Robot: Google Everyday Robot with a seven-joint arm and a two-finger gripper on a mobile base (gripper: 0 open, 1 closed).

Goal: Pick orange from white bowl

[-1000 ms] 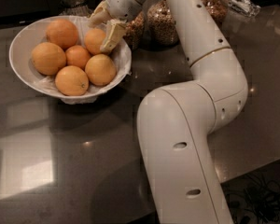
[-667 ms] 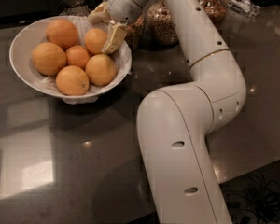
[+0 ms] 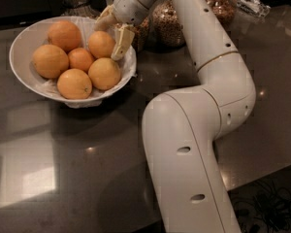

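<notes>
Round pale yellow-orange orange (image 3: 101,43), at the wide white bowl's (image 3: 20,47) back right, lies just below-left of the white two-finger gripper (image 3: 112,31). Its jaws stand spread, straddling the fruit, not yet clenched.

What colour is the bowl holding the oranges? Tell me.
The bowl is white, camera view; the gripper is at its far-right rim.

Single raised view looks along arm (image 3: 184,144) to hand (image 3: 109,40) over white bowl (image 3: 20,45).
</notes>
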